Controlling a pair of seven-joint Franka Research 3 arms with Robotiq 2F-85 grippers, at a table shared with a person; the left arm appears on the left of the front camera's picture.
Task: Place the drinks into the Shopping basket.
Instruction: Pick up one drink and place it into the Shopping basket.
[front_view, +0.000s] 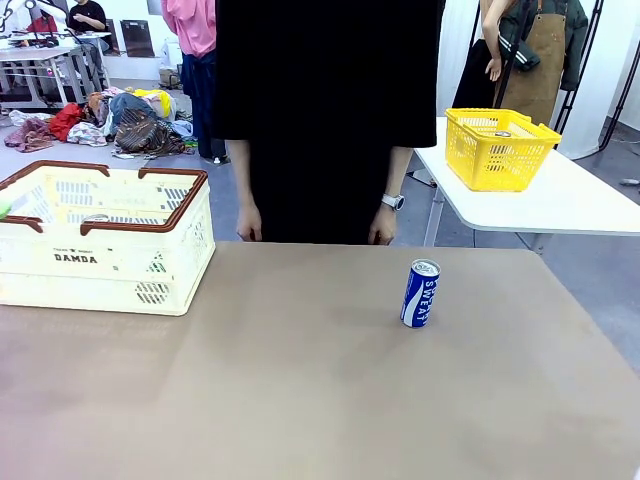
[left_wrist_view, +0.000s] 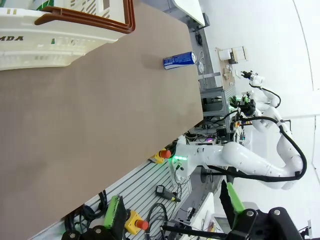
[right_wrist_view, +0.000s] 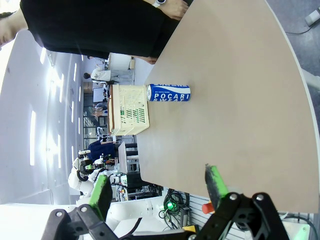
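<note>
Brown table (front_view: 300, 400), upright silver-topped blue-white SWEAT can (front_view: 420, 293), left gripper (left_wrist_view: 173, 194), right gripper (right_wrist_view: 156, 174) both gaping

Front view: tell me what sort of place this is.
Probably a robotics lab staged for shopping tasks: a cream DAMDA shopping basket and a Pocari Sweat can on the brown table, a yellow mesh basket on a white table, a clothes pile on the floor behind.

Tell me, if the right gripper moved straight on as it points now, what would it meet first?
The open right gripper would probably meet the blue can first, though depth is unclear.
</note>
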